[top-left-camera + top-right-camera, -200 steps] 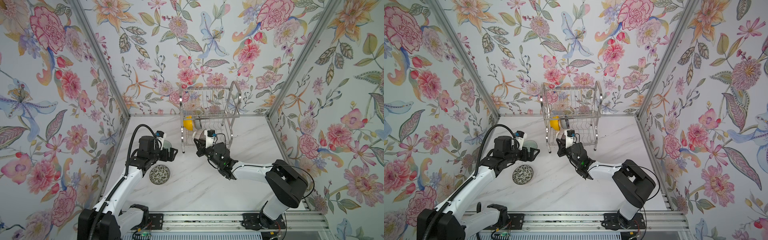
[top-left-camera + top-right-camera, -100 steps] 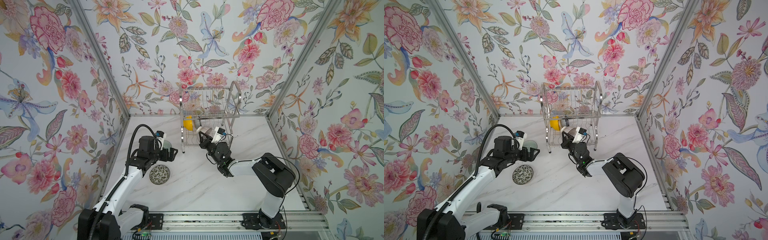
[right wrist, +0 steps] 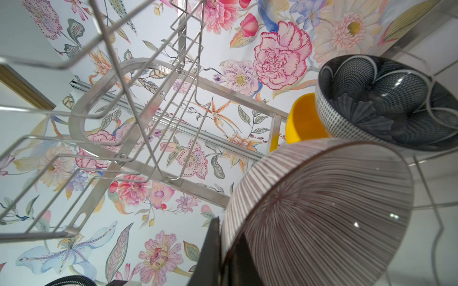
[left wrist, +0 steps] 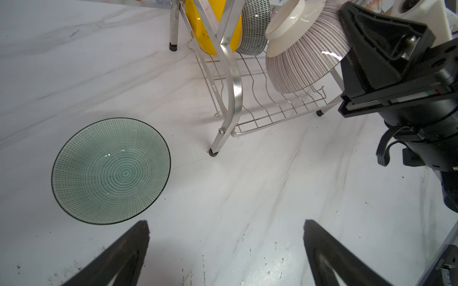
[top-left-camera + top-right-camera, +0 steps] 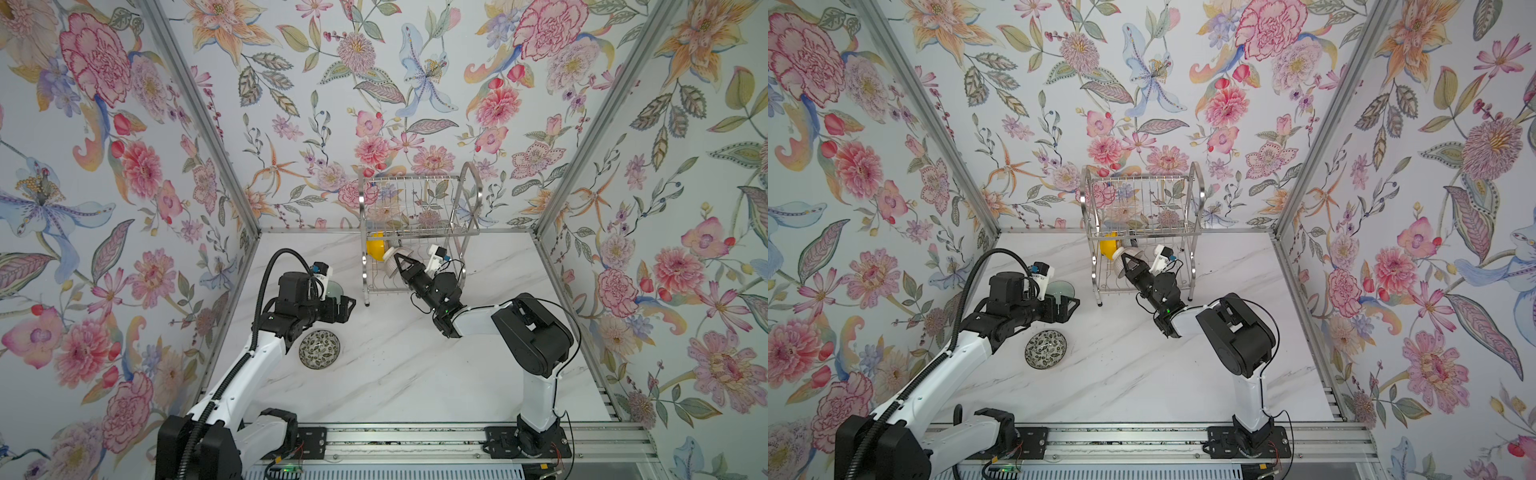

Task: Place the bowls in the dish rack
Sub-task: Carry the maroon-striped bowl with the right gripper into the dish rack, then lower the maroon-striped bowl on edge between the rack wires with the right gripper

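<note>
We count two of the five bowls already loaded: the yellow bowl (image 5: 375, 248) and the navy petal-patterned bowl (image 3: 386, 106) stand on edge side by side in the lower tier (image 4: 272, 109) of the dish rack (image 5: 467, 199), at its left end in both top views. The third is on its way in; the right hand (image 5: 400, 261) is clamped on the rim of the pink ribbed bowl (image 4: 302, 62), which hangs tilted, foot uppermost, over the lower tier's wires just beside the navy bowl. We cannot tell whether its rim touches the wires yet, so we judge this placement unfinished.

Two bowls are left on the counter (image 5: 395, 374), both upright: the pale green bowl (image 4: 110, 170) near the rack's front left leg, and the speckled bowl (image 5: 319, 349) nearer the front, well apart from the rack. The left hand (image 5: 341, 308) hovers above the counter close to the green bowl with its fingers wide apart, holding nothing. So we put the task a little under halfway, with one release and two more pick-ups to come.

Against the frames a second ago, the right hand has carried the pink bowl from in front of the rack into the lower tier, and its arm has swung round at the base to reach there; the left arm, the green bowl, the speckled bowl and the two racked bowls have not moved.
</note>
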